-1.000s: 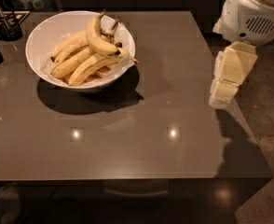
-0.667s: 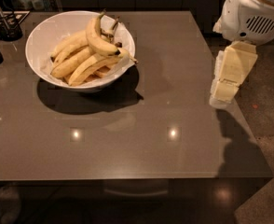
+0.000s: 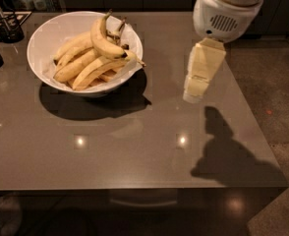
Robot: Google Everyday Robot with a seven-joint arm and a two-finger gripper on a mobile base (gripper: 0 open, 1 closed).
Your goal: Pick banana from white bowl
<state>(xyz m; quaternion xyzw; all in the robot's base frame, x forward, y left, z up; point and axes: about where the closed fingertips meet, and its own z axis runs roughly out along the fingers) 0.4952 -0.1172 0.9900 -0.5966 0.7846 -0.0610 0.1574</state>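
Gripper position: the gripper [image 3: 194, 91] hung above the table [image 3: 134, 161], to the right of the white bowl [image 3: 42, 33] and well apart from it, pointing down.
Grip state: could not be told from this view, whether released or clenched; the cream body read as one block.
Change over last second: the arm had shifted left, toward the bowl; bowl and fruit had not moved.
Banana: the banana [image 3: 102, 41] lay on top of the pile in the white bowl, strongly curved, stem up toward the far rim, dark tip near the right rim.
Other fruit: paler bananas [image 3: 78, 68] lay beneath it, touching it.
Contact: none; gripper clear of bowl and fruit.
Step judged: approach, early; no grasp made.
Meaning for task: the sideways gap was closing, but probably more leftward travel and a descent were needed.
Risk judged: the near rim and neighbouring fruit crowd the target.
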